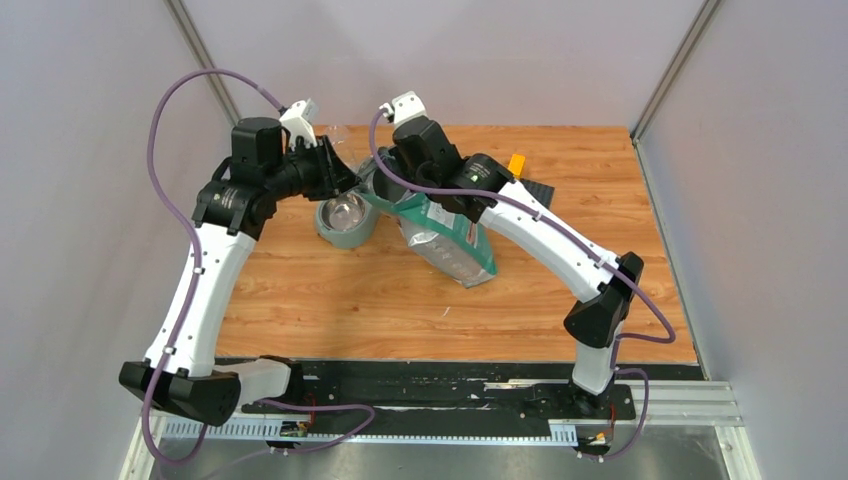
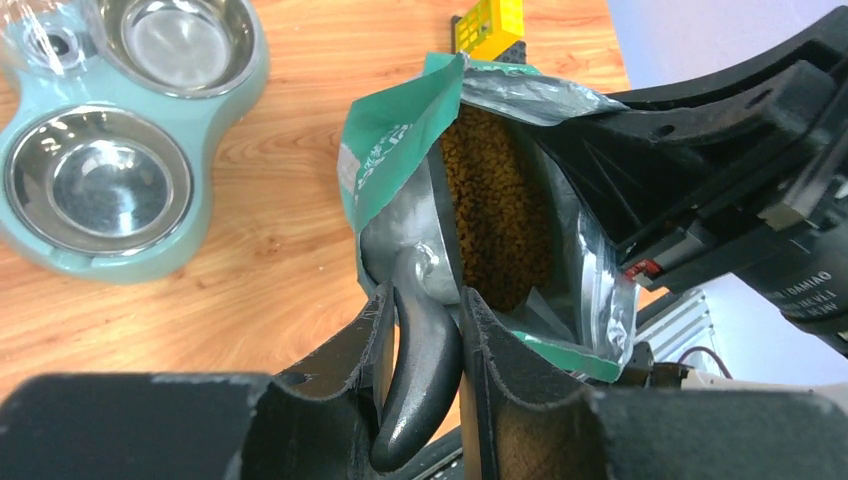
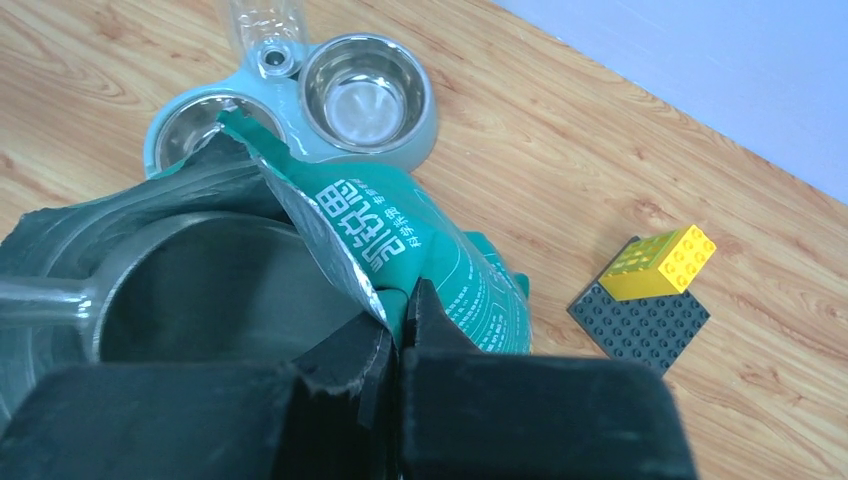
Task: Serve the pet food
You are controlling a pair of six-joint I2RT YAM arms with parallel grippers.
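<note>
The pet food (image 2: 497, 200) is a brown heap of kibble inside the open green-and-white bag (image 2: 392, 140). My left gripper (image 2: 427, 296) is shut on the dark handle of the grey metal scoop (image 2: 418, 345), whose cup reaches into the bag's mouth beside the kibble. My right gripper (image 3: 403, 314) is shut on the bag's rim (image 3: 380, 225) and holds the mouth open. The scoop's cup (image 3: 200, 290) shows inside the bag in the right wrist view; the kibble is hidden there. From the top, both grippers (image 1: 335, 175) (image 1: 388, 168) meet over the bag (image 1: 450, 240).
A teal double feeder with two empty steel bowls (image 2: 100, 185) (image 3: 365, 95) and a clear bottle stands left of the bag; it also shows from the top (image 1: 345, 218). A yellow brick (image 3: 665, 262) sits on a dark studded plate (image 3: 640, 322) to the right.
</note>
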